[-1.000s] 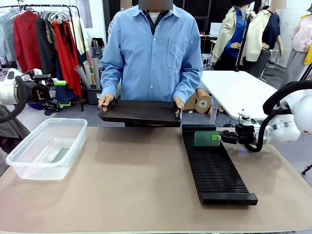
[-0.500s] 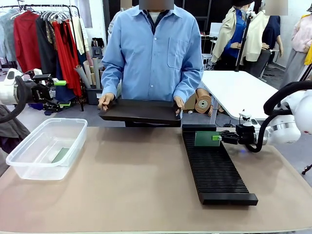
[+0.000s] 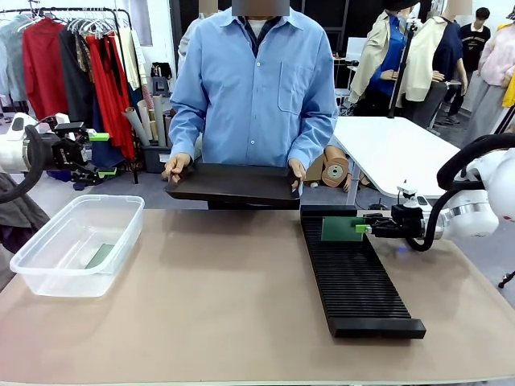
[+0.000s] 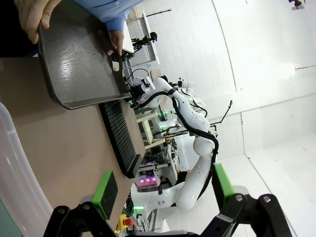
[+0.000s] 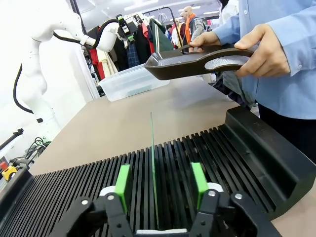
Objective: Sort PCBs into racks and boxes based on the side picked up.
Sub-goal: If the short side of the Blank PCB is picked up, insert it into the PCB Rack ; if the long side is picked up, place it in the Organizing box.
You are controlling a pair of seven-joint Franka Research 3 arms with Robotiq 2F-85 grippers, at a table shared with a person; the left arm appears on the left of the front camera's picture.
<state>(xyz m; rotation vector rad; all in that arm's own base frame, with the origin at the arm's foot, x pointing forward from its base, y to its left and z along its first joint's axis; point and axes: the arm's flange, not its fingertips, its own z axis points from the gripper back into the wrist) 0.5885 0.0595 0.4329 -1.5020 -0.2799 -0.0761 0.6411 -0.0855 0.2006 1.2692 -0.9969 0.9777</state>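
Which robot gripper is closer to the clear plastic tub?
Left. The left gripper hovers just behind the tub; the right gripper is across the table at the black rack.

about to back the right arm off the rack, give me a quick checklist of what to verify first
1. PCB upright in a slot of the rack: ok.
2. Right gripper pads clear of the board on both sides: ok.
3. Board seated fully in its slot: cannot tell.
4. Left gripper open, away from the rack: ok.
5. Person's tray held off the table, behind the rack: ok.
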